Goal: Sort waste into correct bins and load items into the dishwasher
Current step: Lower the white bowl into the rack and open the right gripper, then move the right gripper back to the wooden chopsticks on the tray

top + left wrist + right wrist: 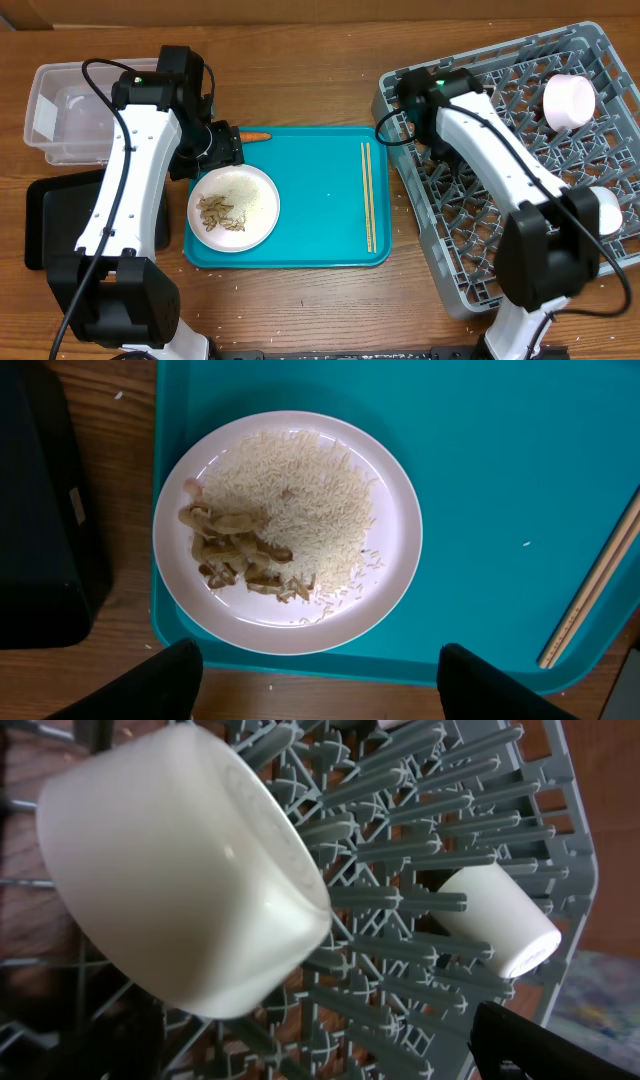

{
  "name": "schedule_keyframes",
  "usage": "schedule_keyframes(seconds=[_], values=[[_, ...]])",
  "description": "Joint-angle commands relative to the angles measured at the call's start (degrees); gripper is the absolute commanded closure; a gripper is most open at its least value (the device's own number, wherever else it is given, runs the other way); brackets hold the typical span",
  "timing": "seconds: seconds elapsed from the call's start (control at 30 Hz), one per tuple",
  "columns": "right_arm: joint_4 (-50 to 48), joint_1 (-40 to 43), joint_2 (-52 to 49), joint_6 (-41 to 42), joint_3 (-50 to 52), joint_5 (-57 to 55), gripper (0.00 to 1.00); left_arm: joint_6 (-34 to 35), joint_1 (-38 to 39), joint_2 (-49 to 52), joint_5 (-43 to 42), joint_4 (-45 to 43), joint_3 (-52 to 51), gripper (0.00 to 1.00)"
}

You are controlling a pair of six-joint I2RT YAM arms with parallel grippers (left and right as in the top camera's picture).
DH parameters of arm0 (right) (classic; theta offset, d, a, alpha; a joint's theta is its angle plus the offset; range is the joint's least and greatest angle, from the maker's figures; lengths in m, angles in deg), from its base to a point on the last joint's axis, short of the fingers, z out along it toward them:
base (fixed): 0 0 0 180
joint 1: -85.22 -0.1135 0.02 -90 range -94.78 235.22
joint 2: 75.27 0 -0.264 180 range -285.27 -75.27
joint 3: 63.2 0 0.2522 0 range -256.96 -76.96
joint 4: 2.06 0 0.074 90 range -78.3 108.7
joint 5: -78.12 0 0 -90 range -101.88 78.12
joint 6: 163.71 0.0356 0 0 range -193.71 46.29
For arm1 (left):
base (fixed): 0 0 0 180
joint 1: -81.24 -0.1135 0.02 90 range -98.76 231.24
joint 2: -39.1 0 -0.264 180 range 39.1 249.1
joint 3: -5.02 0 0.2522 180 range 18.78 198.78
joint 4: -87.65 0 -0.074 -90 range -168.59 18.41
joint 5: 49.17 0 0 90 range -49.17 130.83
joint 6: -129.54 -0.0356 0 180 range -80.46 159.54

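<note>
Left gripper (316, 682), jaws wide and empty, hovers by the plate (400, 560) at its 6 o'clock rim; scrap disposal looks current, so you should grip there to tip the food scraps (235, 552).

A brown wooden table (320, 85) carries everything here. At its far left corner stands a clear plastic tub (70, 130), and just in front of that lies a flat black tray (55, 225). A large teal tray (320, 200) sits in the middle, close beside the black one. A grey dish rack (450, 250) fills the right side, set askew. A few white specks (118, 395) dot the wood by the teal tray
</note>
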Motion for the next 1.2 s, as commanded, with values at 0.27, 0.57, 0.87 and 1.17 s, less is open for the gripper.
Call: schedule_keyframes(seconds=[0.27,0.57,0.87,1.17], values=[[-2.3,0.0,11.7,-21.1,-1.0,28.0,0.68,0.3,0.4,-1.4,-0.5,0.0,0.9,0.23],[-3.0,0.0,11.5,-20.6,8.0,33.6,0.69,0.3,0.4,-1.4,-0.5,0.0,0.9,0.23],[-6.9,-1.0,11.5,-21.6,17.9,44.8,0.70,0.4,0.4,-1.4,-0.5,-0.1,0.9,0.22],[-16.9,-2.1,11.5,-26.9,19.3,56.7,0.70,0.4,0.4,-1.4,-0.5,0.1,0.9,0.23]])
